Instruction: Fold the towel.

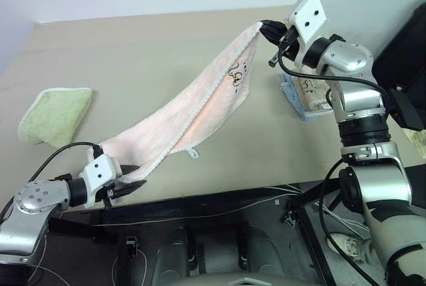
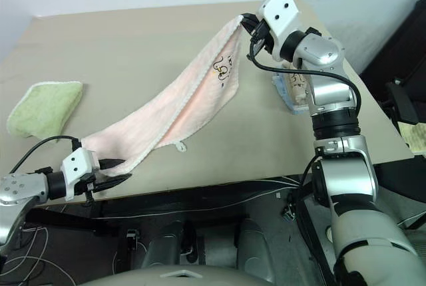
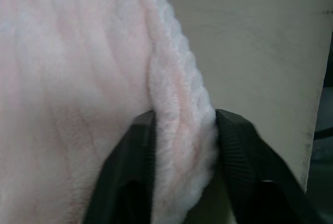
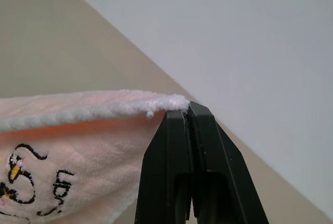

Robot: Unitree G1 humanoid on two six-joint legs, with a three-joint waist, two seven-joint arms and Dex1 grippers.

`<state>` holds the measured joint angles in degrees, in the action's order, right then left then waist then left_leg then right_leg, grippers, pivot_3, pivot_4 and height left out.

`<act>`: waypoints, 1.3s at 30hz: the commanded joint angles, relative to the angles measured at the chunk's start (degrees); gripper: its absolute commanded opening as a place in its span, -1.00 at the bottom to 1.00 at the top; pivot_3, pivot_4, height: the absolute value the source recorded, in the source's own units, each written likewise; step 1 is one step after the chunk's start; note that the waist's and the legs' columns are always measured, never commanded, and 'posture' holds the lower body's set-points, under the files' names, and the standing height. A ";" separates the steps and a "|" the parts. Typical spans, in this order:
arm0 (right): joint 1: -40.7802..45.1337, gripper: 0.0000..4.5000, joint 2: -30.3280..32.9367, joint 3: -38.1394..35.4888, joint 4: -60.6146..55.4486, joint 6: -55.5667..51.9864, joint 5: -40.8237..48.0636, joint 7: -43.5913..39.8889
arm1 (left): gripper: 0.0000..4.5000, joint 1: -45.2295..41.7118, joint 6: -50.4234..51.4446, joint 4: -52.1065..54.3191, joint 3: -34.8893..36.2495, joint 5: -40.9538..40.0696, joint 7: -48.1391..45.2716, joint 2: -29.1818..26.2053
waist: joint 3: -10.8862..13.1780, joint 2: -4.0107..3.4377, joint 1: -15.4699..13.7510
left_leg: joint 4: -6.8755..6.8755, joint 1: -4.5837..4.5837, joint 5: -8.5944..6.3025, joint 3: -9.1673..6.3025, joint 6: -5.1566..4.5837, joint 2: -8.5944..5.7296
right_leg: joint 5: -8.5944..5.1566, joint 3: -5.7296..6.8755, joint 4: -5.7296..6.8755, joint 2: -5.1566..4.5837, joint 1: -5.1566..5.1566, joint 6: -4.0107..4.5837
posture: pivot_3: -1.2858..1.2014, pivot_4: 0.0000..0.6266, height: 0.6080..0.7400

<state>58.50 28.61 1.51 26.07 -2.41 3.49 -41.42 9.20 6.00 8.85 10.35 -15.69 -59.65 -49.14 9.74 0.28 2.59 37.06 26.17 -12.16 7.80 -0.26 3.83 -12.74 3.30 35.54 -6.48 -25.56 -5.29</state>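
The pale pink towel point(image 1: 200, 103) stretches slantwise over the beige table point(image 1: 153, 53), lifted between both arms, with a dark printed mark near its upper end and a white loop tag point(image 1: 193, 153) hanging at the lower edge. My right gripper point(image 1: 266, 30) is shut on the towel's far upper corner, held above the table. My left gripper point(image 1: 130, 181) sits at the table's near edge, its fingers point(image 3: 130, 166) closing on the towel's thick near corner point(image 3: 182, 146).
A light green towel point(image 1: 56, 113) lies folded on the table's left side. Tan and blue towels point(image 1: 303, 96) are stacked under my right arm at the table's right edge. Cables run along the floor below the near edge.
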 commanded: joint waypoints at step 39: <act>4.63 -1.00 9.27 -3.70 11.01 4.25 1.71 -6.16 | -0.99 -76.67 -9.70 -78.59 1.38 3.77 -8.07 -7.70 | 0.13 0.11 -0.08 | -0.15 0.21 0.30 0.06 0.11 -0.04 | -0.03 0.04 -0.27 0.26 0.10 -0.53 | 0.03 -0.52 1.00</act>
<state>64.77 35.76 -0.43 42.67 4.27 3.05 -44.95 -68.31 -3.87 -70.16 11.95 -12.80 -63.06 -54.30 9.87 0.39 2.51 36.93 26.39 -11.87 7.86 -0.15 3.79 -12.78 3.34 35.29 -6.22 -25.45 -5.85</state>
